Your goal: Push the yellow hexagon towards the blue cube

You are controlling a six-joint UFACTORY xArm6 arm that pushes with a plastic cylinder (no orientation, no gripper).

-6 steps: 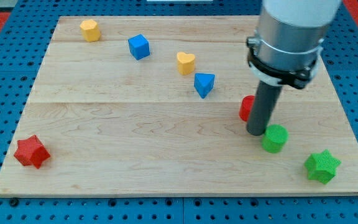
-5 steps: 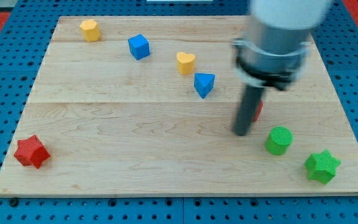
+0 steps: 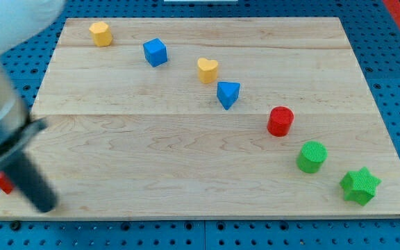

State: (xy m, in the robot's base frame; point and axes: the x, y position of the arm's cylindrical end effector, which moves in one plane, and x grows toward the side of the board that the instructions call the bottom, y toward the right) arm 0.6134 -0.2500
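The yellow hexagon (image 3: 101,32) sits near the board's top left corner. The blue cube (image 3: 155,52) lies a short way to its right and slightly lower. My tip (image 3: 45,205) is blurred at the view's bottom left, near the board's front left corner, far below both blocks. The rod and arm cover most of the red star (image 3: 3,182), of which only a sliver shows.
A yellow heart (image 3: 207,69) and a blue triangular block (image 3: 228,94) lie right of the cube. A red cylinder (image 3: 280,121), a green cylinder (image 3: 311,156) and a green star (image 3: 359,185) run down to the bottom right. The wooden board (image 3: 186,173) rests on blue pegboard.
My tip has swept from beside the red and green cylinders at the right all the way to the board's bottom left corner. It now covers the red star. The star has visibly moved left.
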